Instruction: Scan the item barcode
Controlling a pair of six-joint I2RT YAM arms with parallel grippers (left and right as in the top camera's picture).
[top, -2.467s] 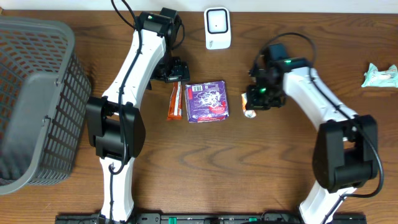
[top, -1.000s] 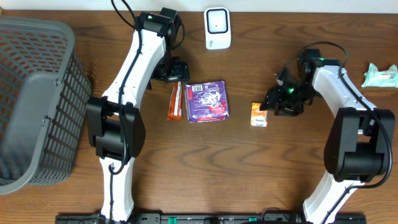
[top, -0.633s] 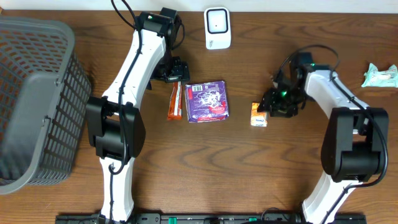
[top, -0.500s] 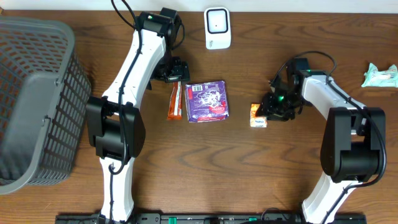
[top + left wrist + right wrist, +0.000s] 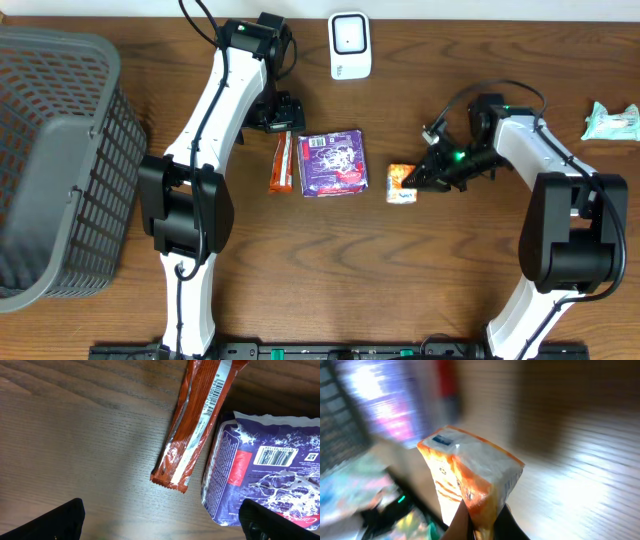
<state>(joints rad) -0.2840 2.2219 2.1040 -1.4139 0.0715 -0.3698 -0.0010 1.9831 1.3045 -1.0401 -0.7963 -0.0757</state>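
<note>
A small orange-and-white packet (image 5: 402,183) hangs just above the table at centre right, pinched at one end by my right gripper (image 5: 421,179). The right wrist view shows that packet (image 5: 470,476) tilted up from between the shut fingers (image 5: 512,519), the view blurred. The white barcode scanner (image 5: 350,45) stands at the back centre. My left gripper (image 5: 281,120) hovers open above an orange snack bar (image 5: 197,425) and the edge of a purple packet (image 5: 260,470); both show printed barcodes. Nothing sits between its fingertips (image 5: 60,520).
A grey mesh basket (image 5: 55,165) fills the left side of the table. A pale green packet (image 5: 610,122) lies at the far right edge. The orange bar (image 5: 282,163) and purple packet (image 5: 334,163) lie side by side in the middle.
My right gripper came back left to the orange-and-white packet, shut on its end and shifted it slightly left, tilting it up. The left arm has stayed still.
</note>
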